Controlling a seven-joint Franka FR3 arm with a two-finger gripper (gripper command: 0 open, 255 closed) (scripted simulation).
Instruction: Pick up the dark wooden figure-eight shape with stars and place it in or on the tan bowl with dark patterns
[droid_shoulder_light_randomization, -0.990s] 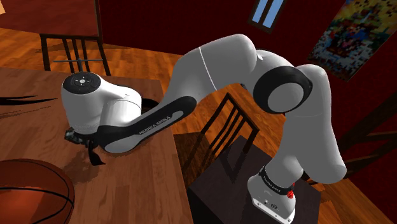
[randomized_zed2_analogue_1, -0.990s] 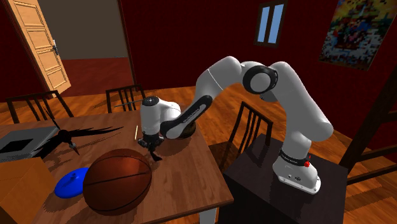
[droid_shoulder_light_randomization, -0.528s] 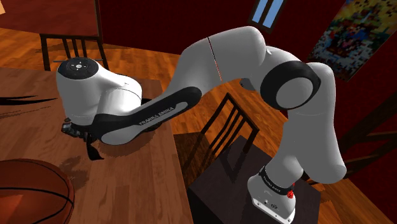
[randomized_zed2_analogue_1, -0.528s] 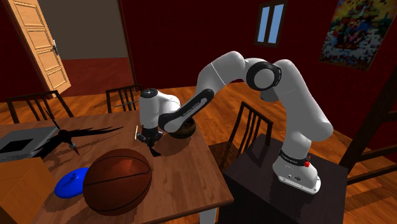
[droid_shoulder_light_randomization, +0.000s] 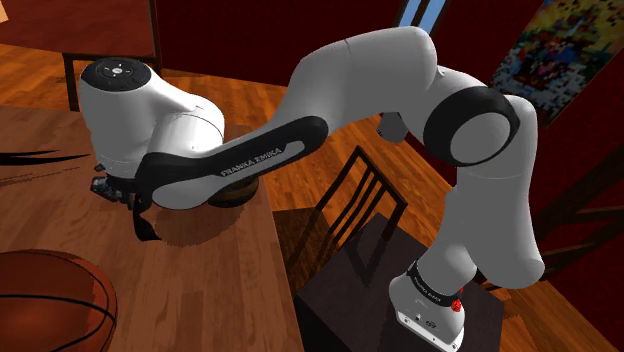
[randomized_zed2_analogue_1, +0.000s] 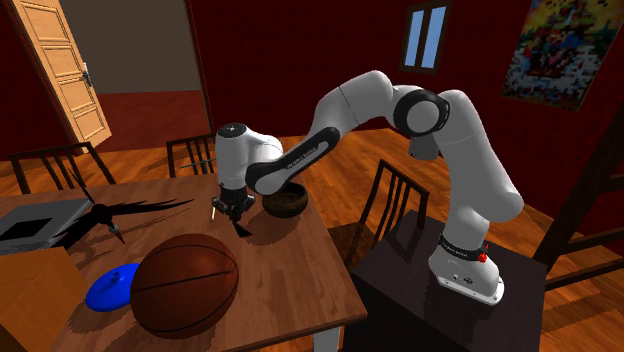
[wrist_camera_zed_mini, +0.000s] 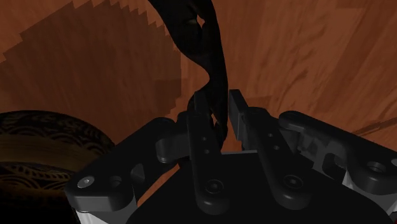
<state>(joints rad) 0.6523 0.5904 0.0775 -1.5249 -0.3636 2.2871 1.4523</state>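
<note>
Just above tabletop (randomized_zed2_analogue_1: 290, 262) near bowl (randomized_zed2_analogue_1: 285, 203): pincer (wrist_camera_zed_mini: 221, 108) clenched on thin end of figure-eight (wrist_camera_zed_mini: 207, 44); risk of swinging, slipping out mid-carry.

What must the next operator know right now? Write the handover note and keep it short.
Jaws: shut on the dark figure-eight shape, which hangs down from them over the wooden table.
Bowl: the brown patterned bowl stands on the table close beside the held shape, on the second exterior view's right of it.
Done: the shape is grasped and appears lifted clear of the tabletop.
Left: carry the shape across to above the bowl, lower it in, then open the jaws and pull away.
</note>
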